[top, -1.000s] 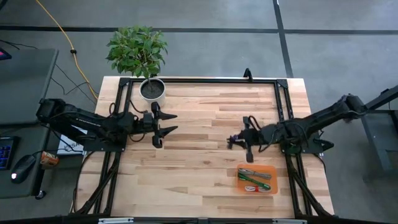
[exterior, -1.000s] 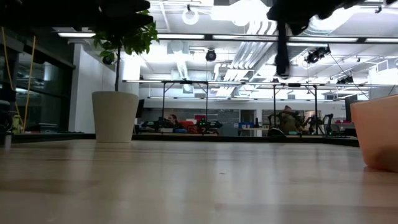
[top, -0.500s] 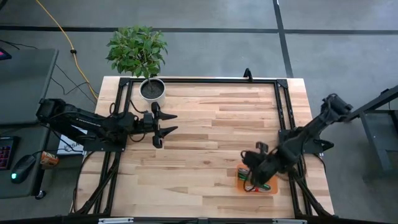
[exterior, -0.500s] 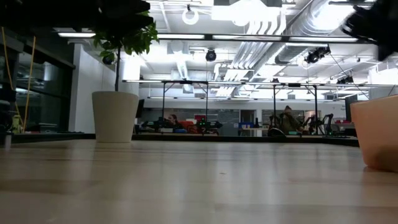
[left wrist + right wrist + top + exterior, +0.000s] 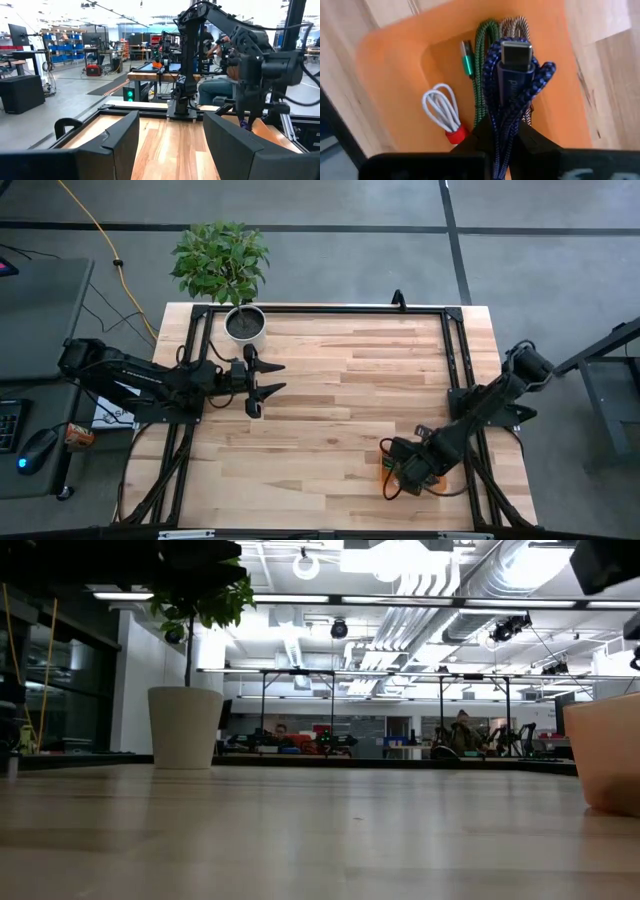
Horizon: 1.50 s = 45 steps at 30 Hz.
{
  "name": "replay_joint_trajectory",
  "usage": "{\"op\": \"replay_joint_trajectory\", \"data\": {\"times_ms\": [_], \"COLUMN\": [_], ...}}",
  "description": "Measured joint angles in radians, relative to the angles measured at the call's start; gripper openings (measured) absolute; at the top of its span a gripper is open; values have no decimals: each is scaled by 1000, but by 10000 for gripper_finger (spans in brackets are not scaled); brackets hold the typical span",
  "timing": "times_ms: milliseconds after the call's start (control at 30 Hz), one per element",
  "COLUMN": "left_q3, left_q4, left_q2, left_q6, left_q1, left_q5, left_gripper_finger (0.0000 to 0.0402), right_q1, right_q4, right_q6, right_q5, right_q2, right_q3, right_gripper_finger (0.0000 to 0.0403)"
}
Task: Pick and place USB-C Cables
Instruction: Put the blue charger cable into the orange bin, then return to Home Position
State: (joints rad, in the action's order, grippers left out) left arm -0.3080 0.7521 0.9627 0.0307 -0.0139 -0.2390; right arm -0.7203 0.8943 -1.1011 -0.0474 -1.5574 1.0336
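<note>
In the right wrist view my right gripper (image 5: pixel 502 134) is shut on the dark blue USB-C cable (image 5: pixel 512 85) and hangs over the orange tray (image 5: pixel 395 60). Three cables lie on the tray's floor: the green one (image 5: pixel 481 75), the silvery grey one (image 5: pixel 514 22) and the white one with red (image 5: pixel 442 107). The high view places this gripper (image 5: pixel 396 478) over the tray near the table's near right corner. My left gripper (image 5: pixel 272 377) waits open above the table's left half, touching nothing. My right gripper pinches the dark blue cable bundle between its two fingers at one end of the bundle (image 5: pixel 501 122). The rest reaches out past the fingertips, with a plug (image 5: pixel 516 50) at the free end. The fingers slant down over the tray. Whether the bundle touches the tray, I cannot tell.
A potted plant (image 5: pixel 243 320) stands at the table's far left corner. A black frame (image 5: pixel 320 309) runs along the table's edges. The low view catches the tray's wall (image 5: pixel 605 750) at its right edge and bare wood (image 5: pixel 320 830) in front of it.
My right gripper has carried the dark blue cable from the middle of the table toward the near edge and down over the orange tray, tipping its fingers downward. It has stayed shut on the cable. The left arm has kept still.
</note>
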Motion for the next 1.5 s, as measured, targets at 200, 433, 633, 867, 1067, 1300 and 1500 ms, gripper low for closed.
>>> {"op": "replay_joint_trajectory", "data": {"times_ms": [200, 433, 633, 867, 1067, 1300, 1500], "left_q3": [0, 0, 0, 0, 0, 0, 0], "left_q4": [0, -2, -2, -3, -7, -7, -7], "left_q2": [0, 0, 0, 0, 0, 0, 0], "left_q6": [0, 0, 0, 0, 0, 0, 0], "left_q1": [0, 0, 0, 0, 0, 0, 0], "left_q5": [0, 0, 0, 0, 0, 0, 0], "left_gripper_finger": [202, 202, 202, 202, 202, 202, 202], "right_q1": [0, 1, 19, 66, 88, 99, 97], "right_q4": [-1, 0, -1, -47, -64, -13, 100], "right_q6": [27, 70, 70, 79, 117, 209, 225], "right_q5": [53, 63, 57, 45, 42, 142, 139], "right_q2": [-58, -95, -95, -95, -95, -95, -88], "right_q3": [0, -1, -1, -2, -2, -2, -2], "right_gripper_finger": [18, 30, 32, 66, 127, 177, 181]}}
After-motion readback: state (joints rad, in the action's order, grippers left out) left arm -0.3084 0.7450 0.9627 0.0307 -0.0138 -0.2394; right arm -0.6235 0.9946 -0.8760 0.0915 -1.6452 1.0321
